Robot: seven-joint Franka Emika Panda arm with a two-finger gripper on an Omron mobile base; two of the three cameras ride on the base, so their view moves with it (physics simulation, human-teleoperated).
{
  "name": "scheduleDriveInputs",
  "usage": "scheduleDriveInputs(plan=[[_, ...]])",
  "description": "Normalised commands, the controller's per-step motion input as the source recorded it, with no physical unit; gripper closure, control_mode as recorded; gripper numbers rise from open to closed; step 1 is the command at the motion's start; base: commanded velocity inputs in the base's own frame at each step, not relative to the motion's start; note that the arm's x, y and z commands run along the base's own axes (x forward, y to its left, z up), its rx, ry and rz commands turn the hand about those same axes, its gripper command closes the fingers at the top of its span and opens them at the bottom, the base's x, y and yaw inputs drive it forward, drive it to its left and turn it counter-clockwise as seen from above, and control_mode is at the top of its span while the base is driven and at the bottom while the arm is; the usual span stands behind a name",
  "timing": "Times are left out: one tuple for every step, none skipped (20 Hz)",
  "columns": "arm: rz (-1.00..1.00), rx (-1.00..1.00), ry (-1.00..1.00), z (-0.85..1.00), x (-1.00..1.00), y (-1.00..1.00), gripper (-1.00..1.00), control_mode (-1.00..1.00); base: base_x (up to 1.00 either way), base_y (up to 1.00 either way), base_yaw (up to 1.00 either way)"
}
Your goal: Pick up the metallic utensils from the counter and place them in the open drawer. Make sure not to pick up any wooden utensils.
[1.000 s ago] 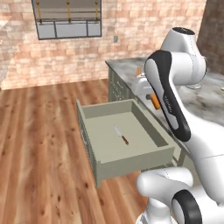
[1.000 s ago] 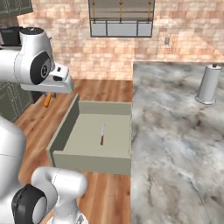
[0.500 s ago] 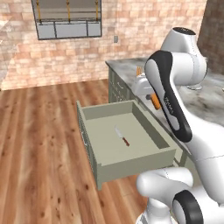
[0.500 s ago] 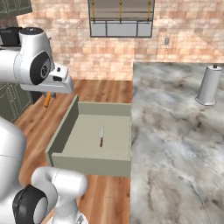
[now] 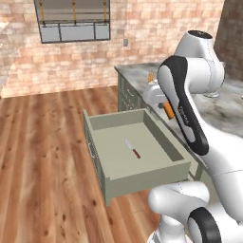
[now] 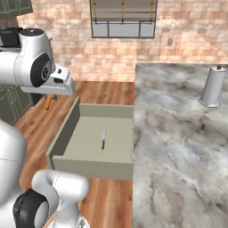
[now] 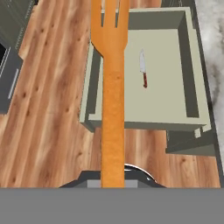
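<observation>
My gripper (image 6: 51, 95) is shut on a slim orange fork (image 7: 112, 87), which hangs from the hand (image 5: 164, 102) well above the floor. In the hand view the fork runs up the middle, its tines over the left wall of the open drawer (image 7: 192, 65). A small knife (image 7: 143, 72) with a silvery blade and reddish-brown handle lies flat on the pale drawer bottom, also seen as the knife (image 5: 133, 148) and knife (image 6: 103, 139). The drawer (image 6: 89, 168) stands pulled out from the marbled counter (image 6: 178, 133).
A metal cylinder (image 6: 213, 87) stands at the counter's far right. Wooden floor (image 5: 42, 156) spreads around the drawer (image 5: 142, 178). Dark cabinets (image 6: 9, 107) stand at the left, and a brick wall with a window (image 5: 73, 21) closes the back.
</observation>
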Motion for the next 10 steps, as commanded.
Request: scheduleDriveInputs(plan=[[0.0, 0.0, 0.0, 0.0, 0.0, 0.0, 1.0, 1.0, 0.0, 0.0, 0.0], [0.0, 0.0, 0.0, 0.0, 0.0, 0.0, 1.0, 1.0, 0.12, 0.0, 0.0], [0.0, 0.0, 0.07, -0.06, 0.44, 0.0, 1.0, -1.0, 0.0, 0.0, 0.0], [0.0, 0.01, 0.13, -0.08, 0.61, 0.0, 1.0, -1.0, 0.0, 0.0, 0.0], [0.0, 0.0, 0.18, -0.08, 0.83, 0.0, 1.0, -1.0, 0.0, 0.0, 0.0], [0.0, 0.0, 0.21, -0.08, 0.93, 0.0, 1.0, -1.0, 0.0, 0.0, 0.0], [0.0, 0.0, 0.25, -0.09, 1.0, 0.0, 1.0, -1.0, 0.0, 0.0, 0.0], [0.0, 0.0, 0.28, -0.11, 1.0, 0.0, 1.0, -1.0, 0.0, 0.0, 0.0], [0.0, 0.0, 0.31, -0.1, 1.0, 0.0, 1.0, -1.0, 0.0, 0.0, 0.0], [0.0, 0.0, 0.32, -0.14, 1.0, 0.0, 1.0, -1.0, 0.0, 0.0, 0.0]])
